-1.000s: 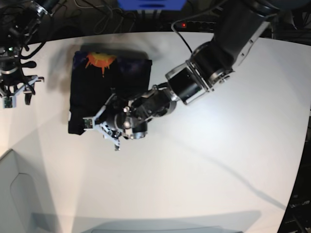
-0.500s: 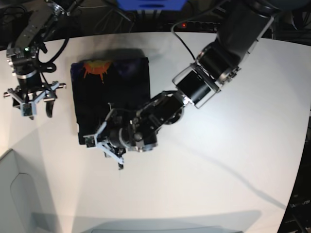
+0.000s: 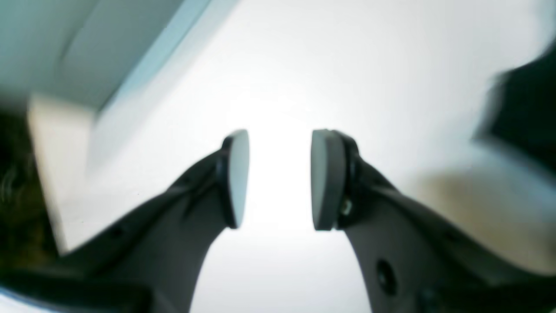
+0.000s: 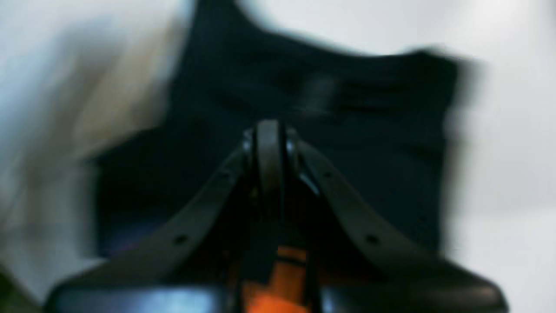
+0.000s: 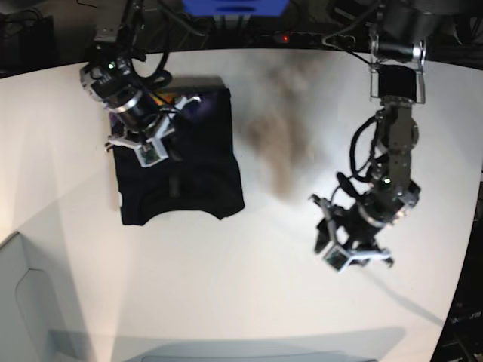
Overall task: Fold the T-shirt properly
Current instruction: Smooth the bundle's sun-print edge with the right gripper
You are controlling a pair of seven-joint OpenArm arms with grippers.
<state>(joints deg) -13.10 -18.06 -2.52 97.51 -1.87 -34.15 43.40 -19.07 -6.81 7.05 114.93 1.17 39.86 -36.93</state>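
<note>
The folded T-shirt (image 5: 177, 177) is seen near the desk's (image 5: 264, 302) far left corner. The left gripper (image 5: 355, 245), jaws parted and empty, has been withdrawn from the shirt toward the right edge. The right gripper (image 5: 147, 139), earlier spread beside the shirt, is now closed over it.

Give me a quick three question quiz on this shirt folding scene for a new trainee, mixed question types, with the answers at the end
1. True or false: the left gripper hangs over bare white table, well away from the T-shirt.
2. Which gripper's jaws are shut?
A. left
B. right
C. both
3. Fill in: in the right wrist view, the cloth just below the right gripper shows a patch of ____ print.

Key: 1 true; 2 B; 3 orange.
</note>
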